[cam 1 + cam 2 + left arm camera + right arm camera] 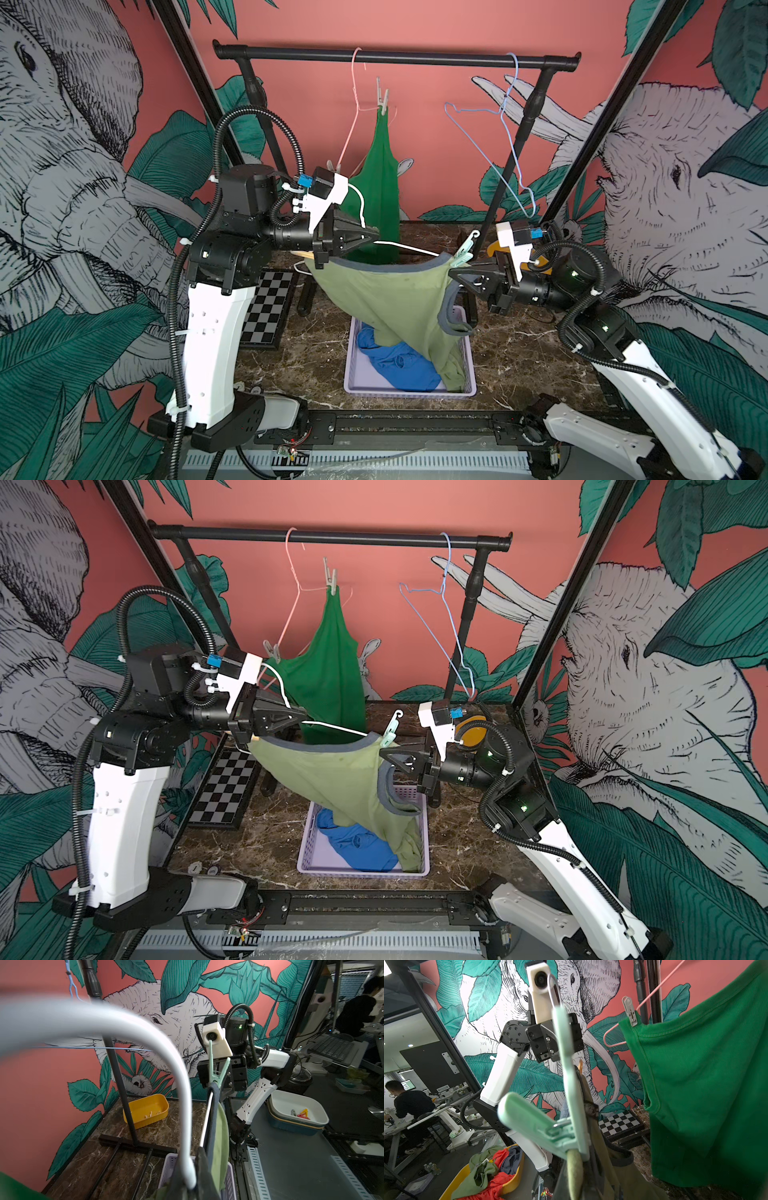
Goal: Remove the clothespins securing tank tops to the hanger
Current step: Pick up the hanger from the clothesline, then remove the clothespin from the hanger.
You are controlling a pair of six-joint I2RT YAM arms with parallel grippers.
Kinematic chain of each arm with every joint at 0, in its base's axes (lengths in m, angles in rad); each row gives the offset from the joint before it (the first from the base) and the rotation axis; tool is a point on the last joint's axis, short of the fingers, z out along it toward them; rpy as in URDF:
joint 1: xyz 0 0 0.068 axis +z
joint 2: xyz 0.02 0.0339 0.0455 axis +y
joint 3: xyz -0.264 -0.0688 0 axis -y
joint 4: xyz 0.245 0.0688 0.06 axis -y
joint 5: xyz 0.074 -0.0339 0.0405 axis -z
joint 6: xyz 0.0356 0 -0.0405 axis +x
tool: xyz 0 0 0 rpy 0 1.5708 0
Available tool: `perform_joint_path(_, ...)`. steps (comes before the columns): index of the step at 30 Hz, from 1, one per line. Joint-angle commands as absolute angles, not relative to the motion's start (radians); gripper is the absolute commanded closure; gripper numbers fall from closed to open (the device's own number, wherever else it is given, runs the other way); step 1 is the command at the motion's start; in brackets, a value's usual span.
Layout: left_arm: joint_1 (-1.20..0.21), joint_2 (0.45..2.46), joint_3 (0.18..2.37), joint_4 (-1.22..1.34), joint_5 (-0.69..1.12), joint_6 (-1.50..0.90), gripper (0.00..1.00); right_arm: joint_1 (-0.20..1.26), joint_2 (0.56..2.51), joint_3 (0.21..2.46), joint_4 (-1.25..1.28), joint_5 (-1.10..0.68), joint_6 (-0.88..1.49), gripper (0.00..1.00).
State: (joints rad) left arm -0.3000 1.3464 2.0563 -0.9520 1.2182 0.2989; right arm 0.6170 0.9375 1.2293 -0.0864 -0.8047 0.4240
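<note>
Three tank tops are counted: bright green tank top (pixel 376 174) clipped to the pink hanger (pixel 613 1045) by two grey clothespins (pixel 331 577); olive tank top (pixel 382 295) clipped to the white hanger (pixel 409 248) by one mint and one yellow clothespin (pixel 465 251); blue tank top (pixel 399 365) laid in the lavender basket (pixel 409 392). The left claw (pixel 376 240) is closed on the white hanger, the right claw (pixel 452 274) on the olive tank top's strap. Loose clothespins (pixel 150 1114) in a yellow tray (pixel 153 1119) are seen in the left wrist view only.
</note>
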Motion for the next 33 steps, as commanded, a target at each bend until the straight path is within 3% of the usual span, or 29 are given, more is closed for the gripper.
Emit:
perform_joint_path(1, -0.294, 1.307, 2.038, -0.96, 1.228, 0.318, 1.0, 0.621, 0.925, 1.237, 0.0, -0.792, 0.426, 1.0)
perform_joint_path(5, -0.283, 1.296, 2.023, -0.963, 1.226, 0.322, 1.0, 0.621, 0.937, 1.242, -0.028, -0.778, 0.411, 1.0)
perform_joint_path(8, -0.272, 1.288, 2.0, -0.983, 1.192, 0.354, 1.0, 0.621, 0.929, 1.246, -0.094, -0.738, 0.371, 0.63)
perform_joint_path(11, -0.268, 1.288, 1.975, -1.017, 1.141, 0.405, 1.0, 0.621, 0.897, 1.247, -0.181, -0.683, 0.322, 0.44)
perform_joint_path(13, -0.267, 1.293, 1.958, -1.013, 1.134, 0.405, 1.0, 0.621, 0.874, 1.252, -0.231, -0.658, 0.295, 0.37)
perform_joint_path(20, -0.261, 1.323, 1.953, -0.952, 1.196, 0.317, 1.0, 0.62, 0.83, 1.262, -0.327, -0.617, 0.248, 0.25)
perform_joint_path(27, -0.256, 1.324, 1.944, -0.948, 1.328, 0.29, 1.0, 0.62, 0.878, 1.245, -0.24, -0.657, 0.268, 0.23)
perform_joint_path(33, -0.256, 1.304, 1.925, -0.986, 1.315, 0.332, 1.0, 0.62, 0.922, 1.279, -0.179, -0.674, 0.275, 0.24)
